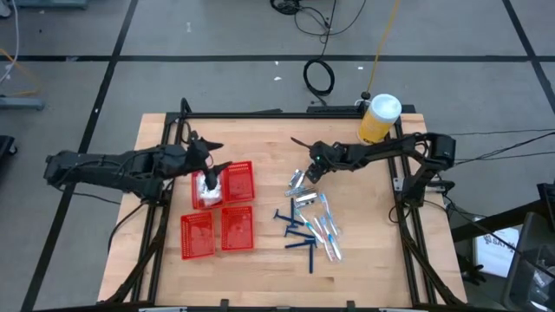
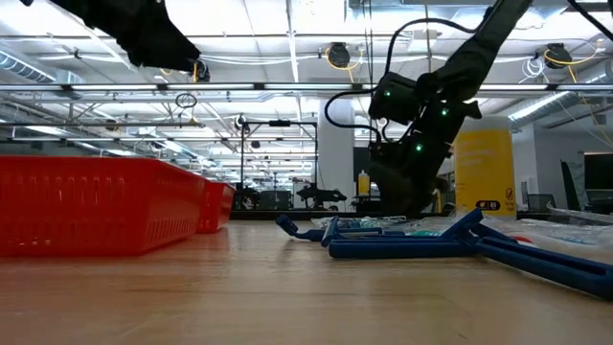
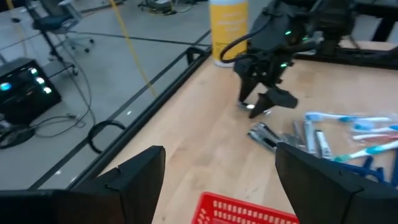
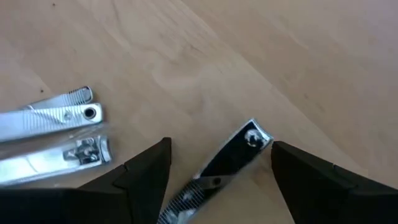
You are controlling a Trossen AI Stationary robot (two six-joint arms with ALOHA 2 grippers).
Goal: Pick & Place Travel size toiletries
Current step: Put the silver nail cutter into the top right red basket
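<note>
The toiletries lie loose on the wooden table right of centre: silver nail clippers (image 1: 299,186), wrapped toothbrushes (image 1: 326,224) and dark blue razors (image 1: 300,236). My right gripper (image 1: 303,166) hangs open, slanting down over the clippers. In its wrist view one clipper (image 4: 231,160) lies flat on the table between its two fingers, and two more (image 4: 53,134) lie beside it. I cannot tell whether a finger touches it. My left gripper (image 1: 215,158) is open and empty, nearly level above the red baskets (image 1: 224,184). One basket holds white items (image 1: 208,189).
Two more red baskets (image 1: 217,232) stand toward the near edge. A yellow jar with a white lid (image 1: 379,119) stands at the far right corner. Black frame rails (image 1: 260,113) run along the table's edges. Bare wood lies between the baskets and the pile.
</note>
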